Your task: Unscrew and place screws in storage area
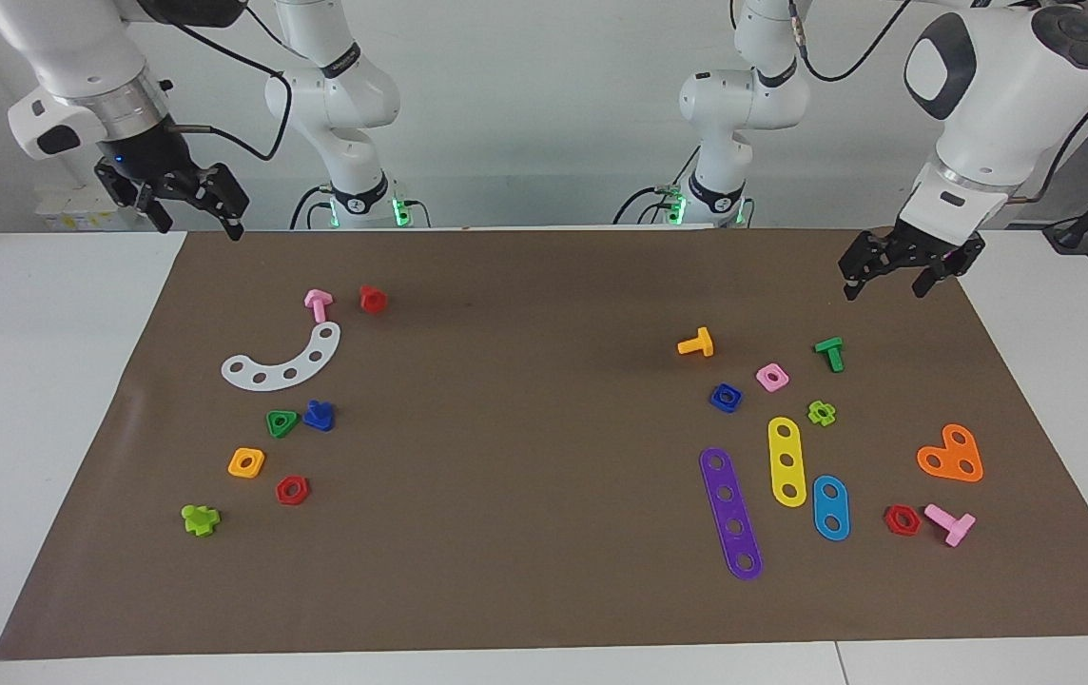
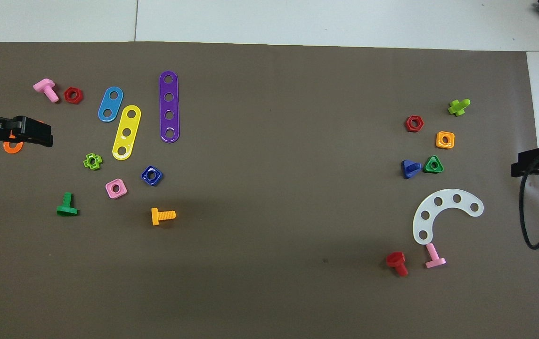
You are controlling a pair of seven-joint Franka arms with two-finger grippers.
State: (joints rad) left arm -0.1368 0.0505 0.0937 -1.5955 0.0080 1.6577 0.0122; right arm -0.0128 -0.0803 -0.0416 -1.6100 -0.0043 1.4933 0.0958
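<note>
Blue screw (image 1: 319, 416): loose on the mat, touching the green triangular nut (image 1: 281, 423); apparently unscrewed and set down.
Right gripper (image 1: 187, 202): jaws wide, empty, raised above that nut's end.
Left gripper (image 1: 896, 268): spread, empty, waiting.
Remaining: seemingly nothing.

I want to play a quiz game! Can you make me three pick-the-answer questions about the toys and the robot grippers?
1. What lies right beside the blue bolt?
A. the green triangle nut
B. the purple strip
C. the orange heart

2. How many pink bolts are on the mat?
A. one
B. two
C. four

3. What is the left gripper doing?
A. squeezing the green bolt
B. holding a red nut
C. hanging open, holding nothing

Answers:
1. A, the green triangle nut sits next to it.
2. B, one pink bolt by the white arc, another by a red nut.
3. C, it is over the mat's edge, nothing in it.
</note>
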